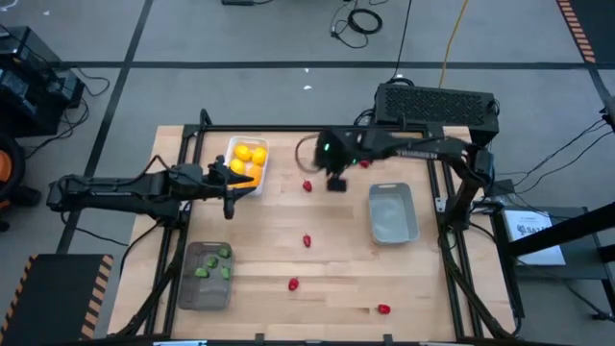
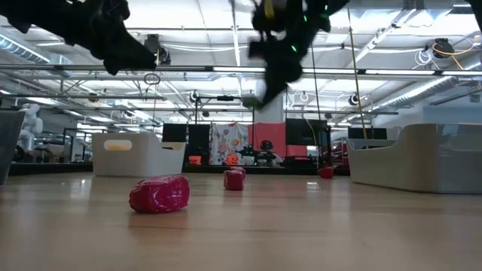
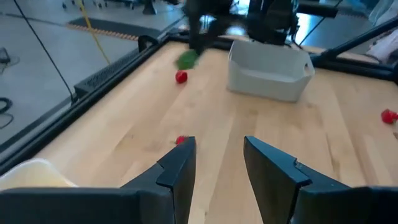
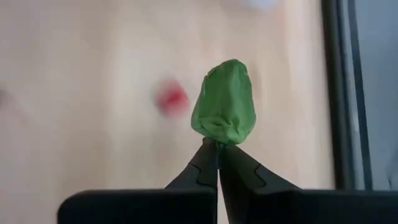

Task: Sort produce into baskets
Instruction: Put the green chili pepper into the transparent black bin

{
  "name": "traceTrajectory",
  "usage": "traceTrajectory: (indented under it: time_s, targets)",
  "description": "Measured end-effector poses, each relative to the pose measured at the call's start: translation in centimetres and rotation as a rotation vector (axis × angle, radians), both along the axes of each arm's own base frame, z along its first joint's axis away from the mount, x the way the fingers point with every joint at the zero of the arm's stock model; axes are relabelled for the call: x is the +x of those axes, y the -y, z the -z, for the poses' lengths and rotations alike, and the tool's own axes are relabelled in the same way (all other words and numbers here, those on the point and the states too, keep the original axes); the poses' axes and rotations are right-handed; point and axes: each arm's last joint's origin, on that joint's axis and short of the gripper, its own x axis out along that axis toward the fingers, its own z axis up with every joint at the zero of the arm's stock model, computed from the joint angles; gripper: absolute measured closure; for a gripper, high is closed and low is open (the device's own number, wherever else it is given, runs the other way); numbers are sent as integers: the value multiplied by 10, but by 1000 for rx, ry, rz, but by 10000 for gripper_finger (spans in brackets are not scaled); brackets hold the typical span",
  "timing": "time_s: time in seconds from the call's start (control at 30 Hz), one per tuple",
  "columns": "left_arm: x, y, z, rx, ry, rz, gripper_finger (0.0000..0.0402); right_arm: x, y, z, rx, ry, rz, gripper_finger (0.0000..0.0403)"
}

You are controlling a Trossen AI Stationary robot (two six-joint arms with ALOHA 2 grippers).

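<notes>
Green produce piece (image 4: pixel 224 102) sits pinched at the tip of the right gripper (image 4: pixel 217 146), jaws pressed together on it, raised above the bench (image 1: pixel 336 259) near a red piece (image 1: pixel 307 186). Left gripper (image 3: pixel 217 158) hovers beside the white basket (image 1: pixel 252 173), jaws slightly spread and holding nothing.

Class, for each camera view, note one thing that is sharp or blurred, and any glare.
Right wrist view: green piece in the right gripper is sharp, tabletop behind smeared. Low view: nearest red piece crisp and glossy, ceiling lights glaring. Left wrist view: white basket and far arm soft.
</notes>
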Motion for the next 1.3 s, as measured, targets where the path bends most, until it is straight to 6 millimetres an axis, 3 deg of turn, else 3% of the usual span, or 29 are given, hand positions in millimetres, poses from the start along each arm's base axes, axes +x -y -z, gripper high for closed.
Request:
traceTrajectory:
  time_s: [0.13, 0.3, 0.43, 0.57, 0.7, 0.8, 0.9, 1.07, 1.3]
  targets:
    - [-4, 0, 2, -24, -20, -11, 258, 37, -56, -2, -23, 211, -166, 403]
    - [-5, 0, 4, -16, -47, -39, 258, 82, -127, 12, -2, 528, -303, 403]
    - [-8, -2, 7, 11, -90, -105, 258, 111, -175, 36, 6, 797, -397, 402]
    - [-9, -4, 11, 33, -128, -160, 258, 135, -206, 71, 57, 1025, -413, 402]
    - [-10, -4, 16, 38, -159, -174, 258, 171, -224, 89, 146, 1069, -387, 402]
    - [-10, -4, 17, 32, -162, -168, 258, 197, -232, 98, 146, 979, -390, 402]
    - [-11, -4, 18, 13, -166, -170, 258, 215, -238, 96, 169, 891, -376, 402]
    - [-12, -4, 21, 5, -191, -166, 258, 229, -241, 82, 243, 919, -326, 387]
    - [-12, -3, 21, -11, -192, -167, 258, 231, -242, 94, 273, 923, -300, 333]
